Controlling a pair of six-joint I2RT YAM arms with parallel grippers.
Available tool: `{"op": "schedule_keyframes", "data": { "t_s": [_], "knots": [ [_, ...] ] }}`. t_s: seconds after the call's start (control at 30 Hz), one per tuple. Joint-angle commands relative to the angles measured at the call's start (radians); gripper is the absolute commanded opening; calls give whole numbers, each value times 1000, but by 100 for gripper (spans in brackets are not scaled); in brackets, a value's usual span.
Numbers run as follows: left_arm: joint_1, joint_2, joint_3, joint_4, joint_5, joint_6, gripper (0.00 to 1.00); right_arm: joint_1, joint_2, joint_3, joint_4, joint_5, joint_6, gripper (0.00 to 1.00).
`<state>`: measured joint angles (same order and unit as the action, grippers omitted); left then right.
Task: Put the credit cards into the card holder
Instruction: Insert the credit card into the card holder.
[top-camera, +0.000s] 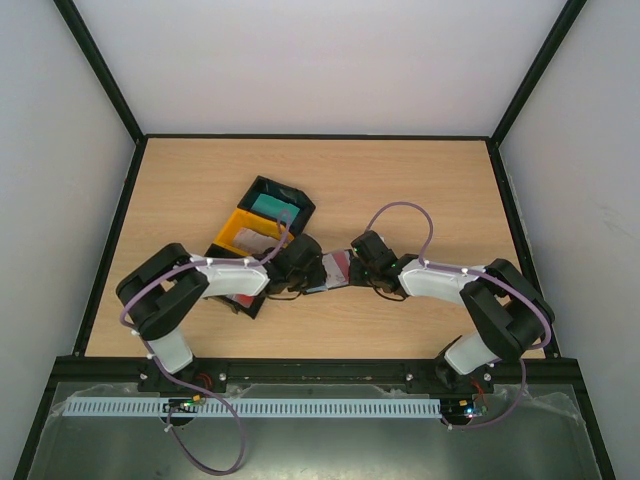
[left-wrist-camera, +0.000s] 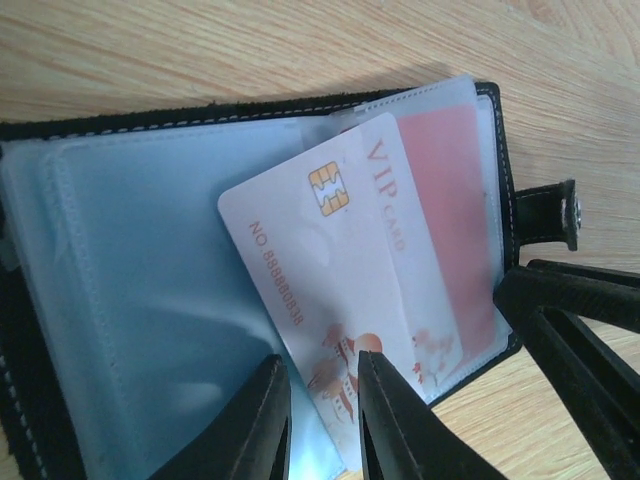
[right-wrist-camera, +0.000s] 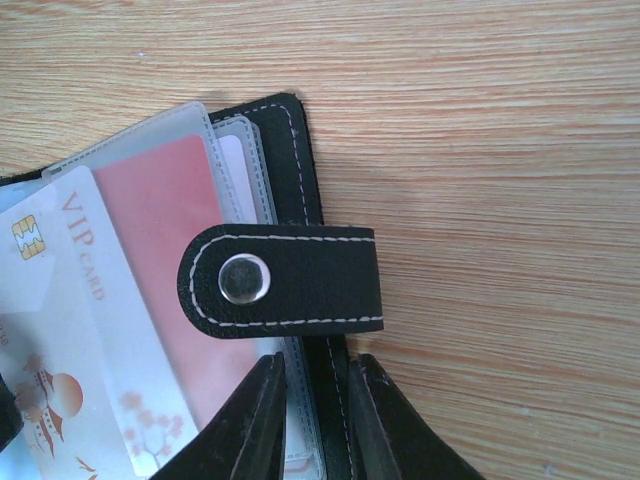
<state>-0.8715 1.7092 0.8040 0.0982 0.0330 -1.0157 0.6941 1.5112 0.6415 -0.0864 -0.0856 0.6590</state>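
The card holder (left-wrist-camera: 150, 120) lies open mid-table, the right tool (right-wrist-camera: 315, 420) clamped on its 3 o'clock edge, while the left tool (left-wrist-camera: 320, 420), narrowed round the tilted credit card (left-wrist-camera: 320, 260) with its grip unclear, could jam it askew against the clear sleeve (left-wrist-camera: 455, 105).

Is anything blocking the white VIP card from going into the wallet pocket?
Nothing I can see. The white VIP card, by the left gripper, already looks partly tucked into a clear pocket of the card holder. The snap strap hangs off to the side.
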Motion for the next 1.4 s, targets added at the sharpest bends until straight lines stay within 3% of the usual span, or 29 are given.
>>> {"op": "schedule_keyframes", "data": {
  "t_s": [0.0, 0.5, 0.83, 1.1, 1.37],
  "knots": [
    [13, 47, 21, -2, 1, 23, 22, 1, 24, -19, -23, -6, 2, 19],
    [24, 122, 28, 125, 92, 78, 12, 1, -14, -22, -2, -30, 15, 24],
    [24, 133, 3, 186, 151, 70, 3, 0, -22, -56, 83, -162, 41, 28],
    [25, 88, -23, 211, 195, 58, 4, 1, -72, -54, 59, -118, 57, 27],
    [41, -40, -4, 89, 170, 131, 17, 0, -195, -18, -60, 2, 37, 35]
  ]
}}
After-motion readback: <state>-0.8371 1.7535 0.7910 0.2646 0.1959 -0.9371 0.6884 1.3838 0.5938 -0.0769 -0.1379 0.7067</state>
